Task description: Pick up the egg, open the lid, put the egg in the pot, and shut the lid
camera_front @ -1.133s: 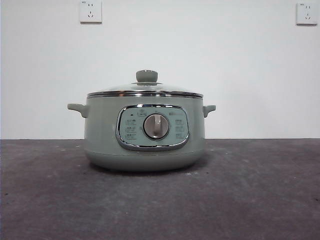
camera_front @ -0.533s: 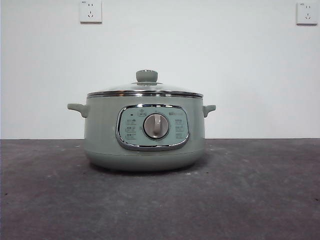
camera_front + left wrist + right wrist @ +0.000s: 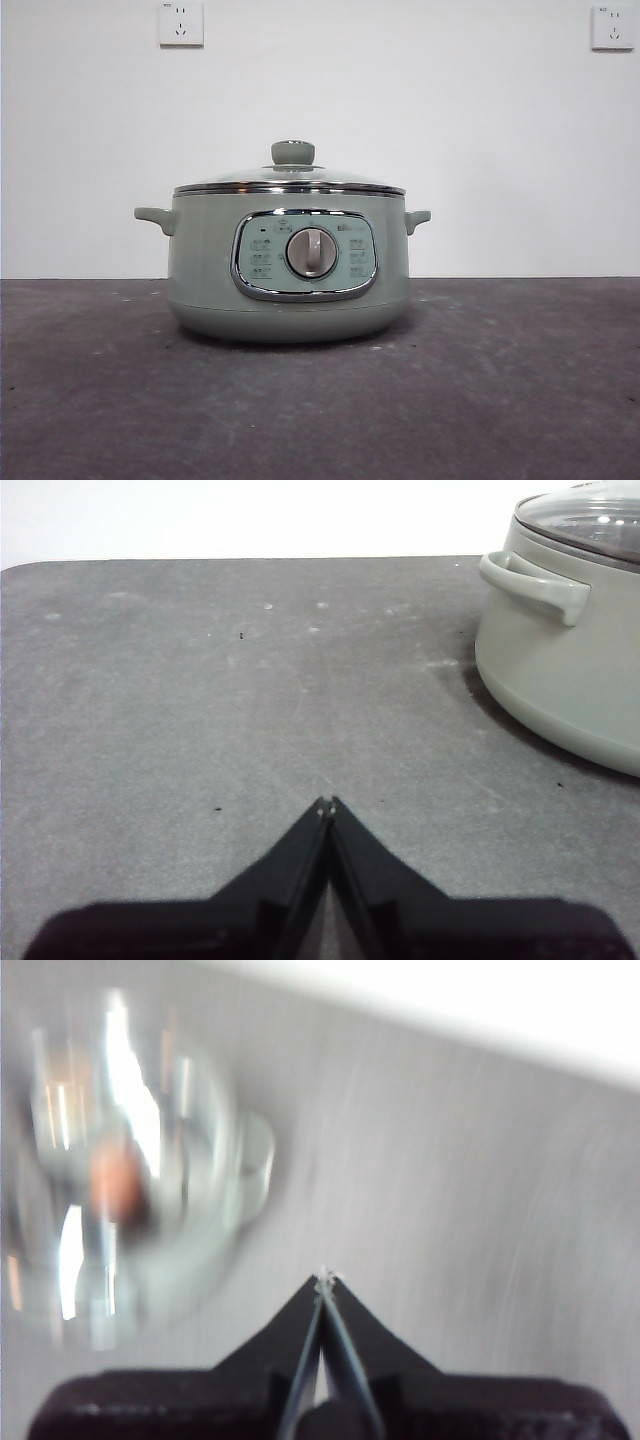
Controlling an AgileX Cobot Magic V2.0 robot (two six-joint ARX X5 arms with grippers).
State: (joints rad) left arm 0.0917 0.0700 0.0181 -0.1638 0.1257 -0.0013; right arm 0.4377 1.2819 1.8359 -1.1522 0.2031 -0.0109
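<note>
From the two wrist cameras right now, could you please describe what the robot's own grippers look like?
Both look alike. The left gripper has two matte black jaws, wedge-shaped, tapering from a broad black base to a narrow tip with a small pale spot. The right gripper shows the same black tapered form, though its picture is motion-blurred. No cables, markings or arm links are visible.

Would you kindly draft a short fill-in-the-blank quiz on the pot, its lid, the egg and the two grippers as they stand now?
1. The lid sits ___ on the pot.
2. The left gripper hangs over the bare table with its jaws ___.
3. In the blurred right wrist view, a reddish-brown spot, likely the egg, shows through the ___ lid.
4. The right gripper holds ___.

Missing words: closed; shut; glass; nothing
</note>
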